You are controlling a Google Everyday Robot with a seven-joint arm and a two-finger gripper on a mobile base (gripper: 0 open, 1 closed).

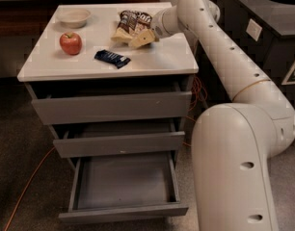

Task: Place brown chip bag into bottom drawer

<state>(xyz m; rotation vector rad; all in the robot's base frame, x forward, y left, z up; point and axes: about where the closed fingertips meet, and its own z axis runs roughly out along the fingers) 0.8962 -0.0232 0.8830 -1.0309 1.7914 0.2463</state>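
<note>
The arm (234,143) is the biggest thing in view: smooth, off-white, tubular segments with rounded joints, rising at 4 o'clock and bending over to the cabinet top. The cabinet (157,61) has a flat, glossy white top and three plain grey drawers. The two upper ones stand slightly ajar. The bottom drawer (123,212) is pulled well out at 6 o'clock, a shallow grey rectangular tray with nothing in it.

On the top, at 1 o'clock from its centre, lies the bag (130,23), crinkly, dark brown with white lettering above and tan below. The gripper (143,37) sits at the bag's 4 o'clock edge, touching it; whether it is pinching the bag I cannot tell.

A shallow white bowl (74,17) sits at 11 o'clock. A round red apple (70,43) is at 9 o'clock. A flat dark-blue bar (112,58) lies at 7 o'clock from the bag.
</note>
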